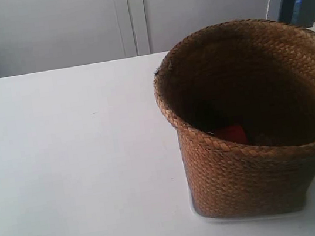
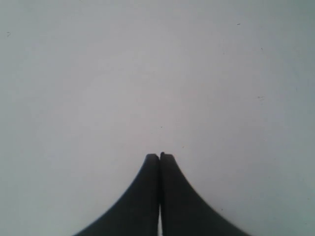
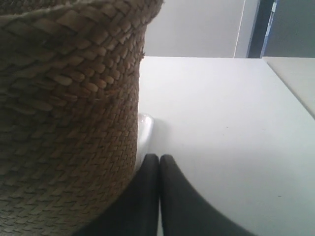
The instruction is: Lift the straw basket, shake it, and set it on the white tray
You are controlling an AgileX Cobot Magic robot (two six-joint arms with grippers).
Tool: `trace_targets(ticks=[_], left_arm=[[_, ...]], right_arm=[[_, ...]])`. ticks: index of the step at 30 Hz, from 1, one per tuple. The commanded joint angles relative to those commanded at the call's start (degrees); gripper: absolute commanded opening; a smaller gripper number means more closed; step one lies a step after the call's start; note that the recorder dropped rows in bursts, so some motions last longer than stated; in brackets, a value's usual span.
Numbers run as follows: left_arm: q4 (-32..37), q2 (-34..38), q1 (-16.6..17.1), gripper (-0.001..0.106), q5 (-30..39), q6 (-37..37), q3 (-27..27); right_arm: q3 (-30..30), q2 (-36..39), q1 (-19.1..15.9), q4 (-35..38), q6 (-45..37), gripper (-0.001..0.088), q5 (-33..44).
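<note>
The straw basket (image 1: 253, 121) stands upright at the right of the exterior view, its base resting on the white tray (image 1: 202, 213), of which only a thin edge shows. Something red (image 1: 232, 134) lies in its dark inside. In the right wrist view the basket's woven wall (image 3: 69, 123) fills one side, with a glossy corner of the tray (image 3: 145, 125) peeking out past it. My right gripper (image 3: 159, 157) is shut and empty, low beside the basket wall. My left gripper (image 2: 159, 156) is shut over bare white table, holding nothing. No arm shows in the exterior view.
The white table (image 1: 70, 166) stretches to the left of the basket. A pale wall with panels (image 1: 130, 15) stands behind the table's far edge. A second table edge (image 3: 295, 78) shows beyond a gap in the right wrist view.
</note>
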Motion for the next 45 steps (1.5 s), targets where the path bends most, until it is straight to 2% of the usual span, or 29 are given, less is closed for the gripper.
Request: trace_targets(ticks=[45], left_arm=[[0.0, 0.0, 0.0, 0.0, 0.0, 0.0, 0.0]], right_arm=[[0.0, 0.0, 0.0, 0.0, -0.8, 0.0, 1.4]])
